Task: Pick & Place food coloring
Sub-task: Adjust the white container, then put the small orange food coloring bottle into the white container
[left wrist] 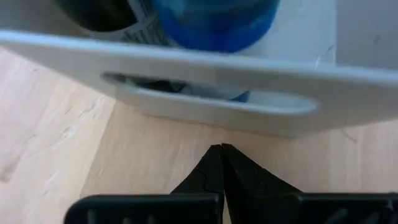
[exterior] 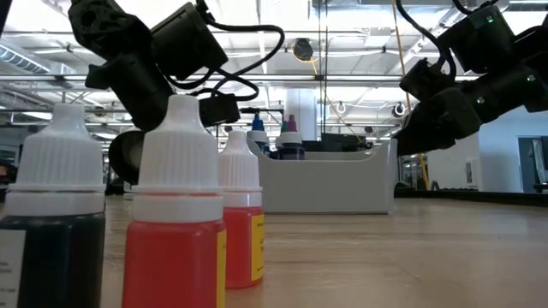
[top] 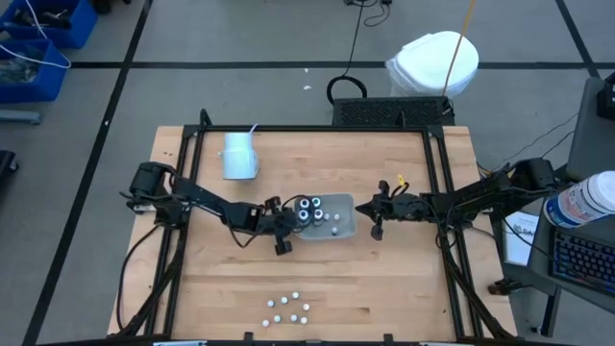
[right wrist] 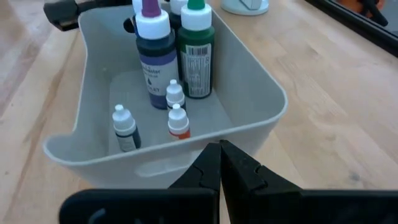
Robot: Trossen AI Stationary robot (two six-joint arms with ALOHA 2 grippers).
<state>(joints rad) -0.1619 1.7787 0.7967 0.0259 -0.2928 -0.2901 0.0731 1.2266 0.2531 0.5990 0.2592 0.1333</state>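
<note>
small food coloring bottles (exterior: pixel 180 214) stand at the table's near edge; others sit in the grey tray (top: pixel 338 228). left gripper (top: pixel 282 247) and right gripper (top: pixel 377 231) flank it, both closed, empty.

The desk (top: pixel 384 288) is pale wood planking inside a black metal frame (top: pixel 317 128). Around it lies a grey floor (top: pixel 240 38) crossed by dark tape lines. At the far left stand blue bins (top: pixel 38 38) holding cables. Beyond the far edge, to the right, sits a white bag-like bundle (top: pixel 432 62), with a black cable (top: pixel 360 38) trailing across the floor beside it. On the right is a keyboard (top: pixel 586 261). Seen level across the desk, the room is a large hall with ceiling beams (exterior: pixel 360 34) and bright overhead lights.
</note>
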